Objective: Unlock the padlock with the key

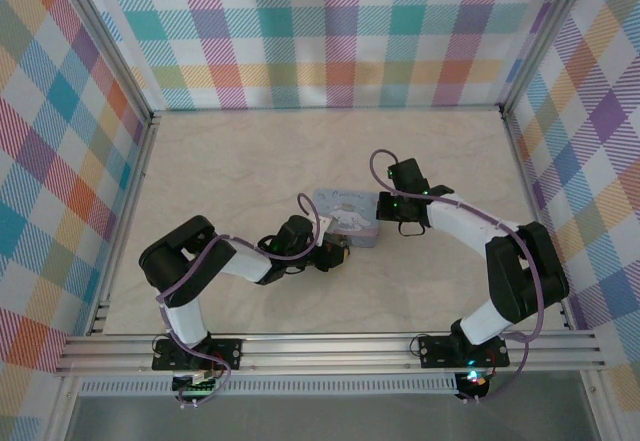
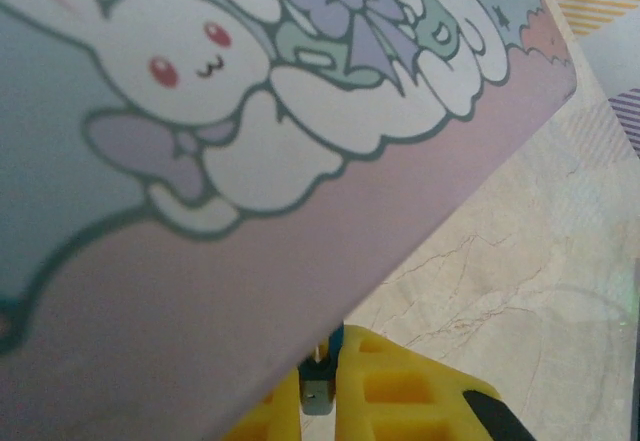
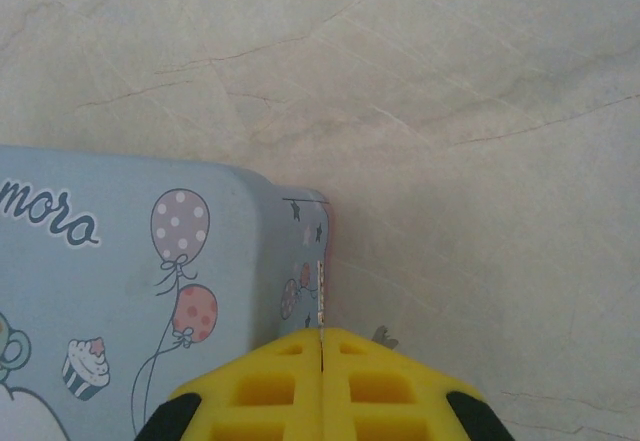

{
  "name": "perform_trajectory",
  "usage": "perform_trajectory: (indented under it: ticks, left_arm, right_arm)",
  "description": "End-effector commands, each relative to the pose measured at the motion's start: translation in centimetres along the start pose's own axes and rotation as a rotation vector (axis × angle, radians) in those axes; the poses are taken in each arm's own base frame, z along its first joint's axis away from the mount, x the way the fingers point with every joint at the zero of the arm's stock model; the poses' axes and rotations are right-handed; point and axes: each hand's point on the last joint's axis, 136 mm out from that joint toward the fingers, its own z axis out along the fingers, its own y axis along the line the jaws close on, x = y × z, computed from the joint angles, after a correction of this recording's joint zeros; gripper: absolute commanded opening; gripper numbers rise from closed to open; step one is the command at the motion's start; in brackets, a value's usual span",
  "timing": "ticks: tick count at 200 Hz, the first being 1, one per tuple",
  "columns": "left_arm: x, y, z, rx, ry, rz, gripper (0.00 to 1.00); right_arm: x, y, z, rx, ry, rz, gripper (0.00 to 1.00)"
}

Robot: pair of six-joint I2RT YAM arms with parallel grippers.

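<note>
The padlock cannot be made out beside the tin (image 1: 345,213) at mid-table. A small blue-grey piece (image 2: 320,393), perhaps the padlock, is pinched in the left gripper (image 1: 338,253). The right gripper (image 3: 321,346) is closed on the key. Unlocking is judged pending.

Tin box (image 1: 347,217) mid-table: obstacle. Left gripper (image 1: 338,252) crowding its 7 o'clock, right gripper (image 1: 382,207) its 3. Open table (image 1: 300,151) from 10 to 2 o'clock, up to plaid walls (image 1: 330,31).
</note>
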Motion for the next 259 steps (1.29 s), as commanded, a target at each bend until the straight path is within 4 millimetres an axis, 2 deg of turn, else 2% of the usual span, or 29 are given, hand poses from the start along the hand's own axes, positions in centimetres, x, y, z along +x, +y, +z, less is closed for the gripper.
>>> perform_trajectory:
  ticks: [1,17,64,121,173,205,236,259]
  left_arm:
    - [-1.2,-1.2,-0.2,0.038,-0.004,-0.021,0.08]
    - [-1.4,-1.4,-0.3,0.028,0.016,-0.06,0.03]
    - [-2.0,-2.5,-1.2,0.014,0.06,-0.149,0.0]
    - [-4.4,-4.2,-1.9,0.016,0.051,-0.22,0.0]
    - [-6.2,-5.3,-1.4,0.043,0.034,-0.318,0.0]
    - [-6.5,-5.4,-0.9,0.047,0.051,-0.38,0.0]
    - [-6.7,-5.8,-0.6,0.07,0.062,-0.428,0.0]
    - [-6.9,-6.1,-0.7,0.093,0.07,-0.465,0.0]
  right_arm:
    - [0.5,0.5,-0.6,-0.024,0.006,-0.008,0.0]
    - [0.4,0.5,-1.0,-0.026,-0.001,-0.014,0.0]
    - [-0.5,0.1,-3.1,-0.023,-0.05,-0.03,0.0]
    - [0.2,0.1,-7.2,-0.091,-0.11,-0.007,0.0]
    - [2.1,2.3,-12.8,-0.308,-0.196,-0.041,0.0]
    - [3.3,4.1,-16.3,-0.467,-0.257,-0.079,0.0]
    - [4.6,5.2,-18.2,-0.585,-0.277,-0.083,0.0]
    - [5.3,5.7,-18.9,-0.648,-0.29,-0.078,0.0]
